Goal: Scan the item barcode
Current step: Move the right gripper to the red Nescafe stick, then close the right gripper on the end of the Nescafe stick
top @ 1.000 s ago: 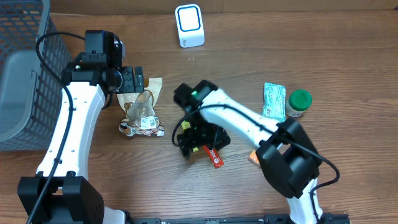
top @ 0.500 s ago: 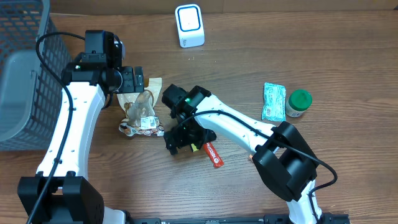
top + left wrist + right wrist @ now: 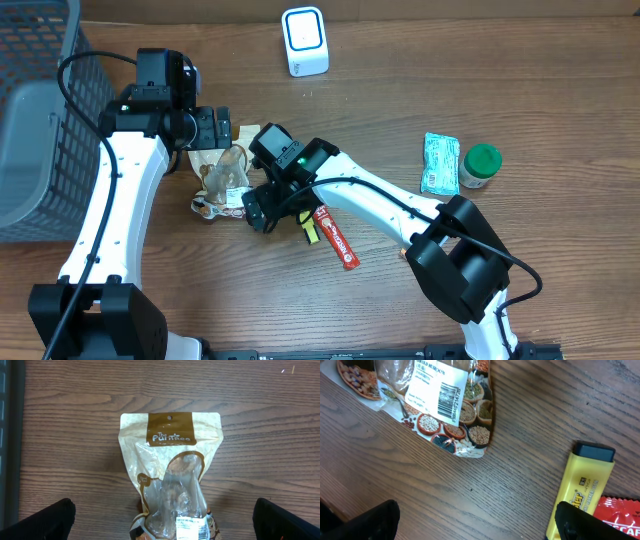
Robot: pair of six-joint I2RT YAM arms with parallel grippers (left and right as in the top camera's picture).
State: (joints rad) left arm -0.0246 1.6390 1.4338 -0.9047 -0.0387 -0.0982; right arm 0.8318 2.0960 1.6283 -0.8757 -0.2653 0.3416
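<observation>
At the left of the bench, the left jaws stand fully open and hold nothing. They hang over the 12 o'clock end of the pouch. In the left wrist view their two fingers show only at the bottom corners. The pouch lies flat between and ahead of them, and as far as we can tell it touches neither.

In the overhead view the pouch's long axis runs from 12 to 6 o'clock. Its brown header is at 12, and the barcode label lies face up near the 6 o'clock end.

Next to the right come the right jaws, also fully open and empty, just beside the pouch's 4 o'clock corner. In the right wrist view the label sits toward 11 o'clock from the gap between the fingers. The barcode end is therefore ahead and to the left of these jaws, not between them. A yellow marker and a red packet lie toward 4 o'clock of them, near but apart.

The scanner stands at about 1 o'clock from the pouch, well apart, by the far edge.

We judge both arms close enough to reach. The left already lines up with the long axis at the header. The right would have to shift toward 11 o'clock, and a grip there risks covering the label.
</observation>
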